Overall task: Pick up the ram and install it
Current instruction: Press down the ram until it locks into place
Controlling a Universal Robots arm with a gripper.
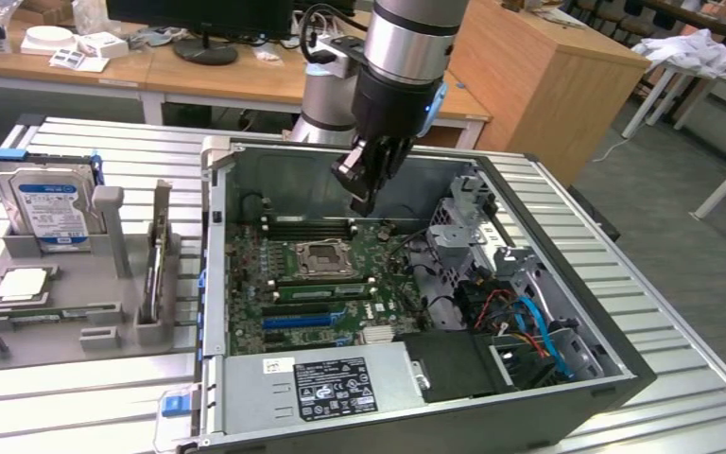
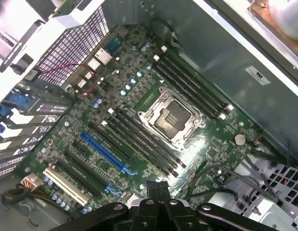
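My gripper (image 1: pixel 366 199) hangs inside the open computer case (image 1: pixel 615 369), above the far part of the motherboard (image 1: pixel 287 312). Its fingers are shut with nothing between them. In the wrist view the shut gripper (image 2: pixel 157 186) looks down on the empty CPU socket (image 2: pixel 170 118) and the black memory slots (image 2: pixel 139 139) on both sides of it. One ram (image 1: pixel 158 255) stands on its long edge in the grey holder tray (image 1: pixel 73 345), at the exterior view's left of the case. A green stick (image 1: pixel 321 290) appears to sit in a slot just in front of the socket.
The tray also carries a silver hard drive with a blue label (image 1: pixel 48 203) and a small square CPU chip (image 1: pixel 23 284). A power supply (image 1: pixel 332 388) fills the case's near corner, with cables and a drive cage (image 1: pixel 527 322) on the exterior view's right. Desks stand behind.
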